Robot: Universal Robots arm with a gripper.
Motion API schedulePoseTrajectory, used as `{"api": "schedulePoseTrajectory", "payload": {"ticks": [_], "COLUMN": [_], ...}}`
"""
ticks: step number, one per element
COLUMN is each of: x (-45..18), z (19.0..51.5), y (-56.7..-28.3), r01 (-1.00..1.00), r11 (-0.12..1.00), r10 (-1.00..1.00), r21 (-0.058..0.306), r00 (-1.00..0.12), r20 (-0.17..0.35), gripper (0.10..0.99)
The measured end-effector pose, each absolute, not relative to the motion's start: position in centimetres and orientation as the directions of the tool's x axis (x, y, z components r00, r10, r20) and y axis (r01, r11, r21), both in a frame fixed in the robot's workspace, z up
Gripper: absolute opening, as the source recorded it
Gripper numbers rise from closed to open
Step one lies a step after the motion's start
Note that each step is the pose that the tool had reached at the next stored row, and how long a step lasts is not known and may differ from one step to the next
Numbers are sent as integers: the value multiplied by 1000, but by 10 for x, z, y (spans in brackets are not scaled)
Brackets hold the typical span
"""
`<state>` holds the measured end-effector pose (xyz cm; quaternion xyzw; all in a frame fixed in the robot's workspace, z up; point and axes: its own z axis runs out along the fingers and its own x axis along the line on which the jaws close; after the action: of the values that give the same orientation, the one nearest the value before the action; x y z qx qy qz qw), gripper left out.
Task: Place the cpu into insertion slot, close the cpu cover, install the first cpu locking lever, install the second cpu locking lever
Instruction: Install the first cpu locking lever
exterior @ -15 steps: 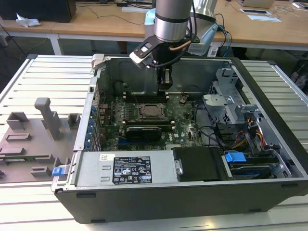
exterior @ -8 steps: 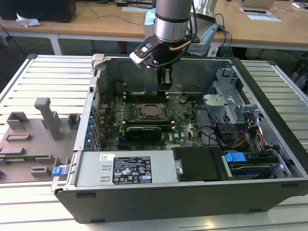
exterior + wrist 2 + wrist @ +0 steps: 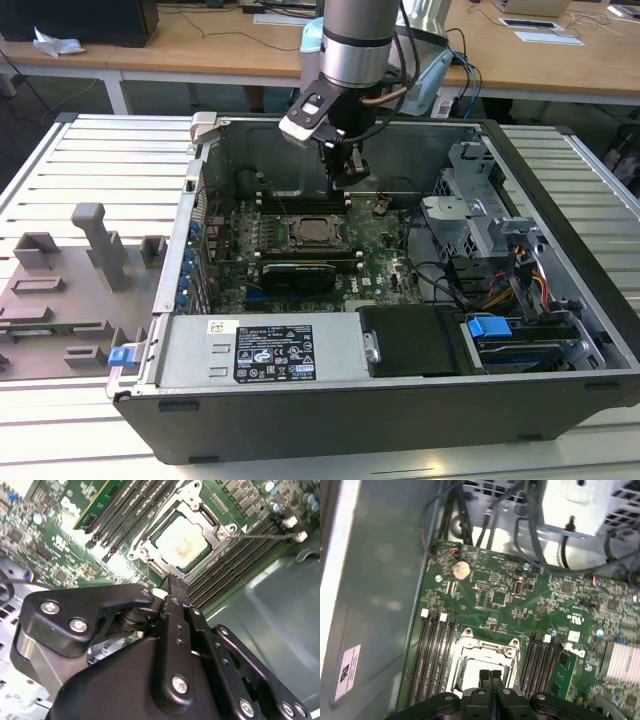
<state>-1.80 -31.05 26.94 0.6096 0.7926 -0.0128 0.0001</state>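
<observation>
The cpu [image 3: 182, 542], pale silver-grey, lies flat in the insertion slot [image 3: 318, 233] on the green motherboard [image 3: 385, 250]. The cpu cover [image 3: 216, 524], a silver frame, lies down around the chip, and it also appears in the first wrist view as the cpu cover [image 3: 487, 645]. My gripper [image 3: 345, 178] hangs just above the far edge of the socket, touching nothing. In both wrist views its black fingers are pressed together with nothing between them: gripper [image 3: 172, 581], gripper [image 3: 490, 675]. A thin rod or wire [image 3: 265, 536] runs sideways from the socket's corner; I cannot tell which it is.
The open case has a tall back wall [image 3: 280, 150] close behind the gripper. Black memory slots [image 3: 432, 655] flank the socket. A drive cage [image 3: 480, 215] with cables stands on the exterior view's right, a grey power supply [image 3: 260, 350] in front, and a grey fixture [image 3: 95, 250] on the table outside.
</observation>
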Motion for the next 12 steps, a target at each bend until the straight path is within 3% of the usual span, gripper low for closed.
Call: {"api": "schedulePoseTrajectory", "payload": {"ticks": [12], "x": [-18], "z": [269], "y": [-311], "r01": [846], "r11": [533], "r10": [846], "r21": [-20], "r00": [-533], "r20": [-16], "gripper": [106]}}
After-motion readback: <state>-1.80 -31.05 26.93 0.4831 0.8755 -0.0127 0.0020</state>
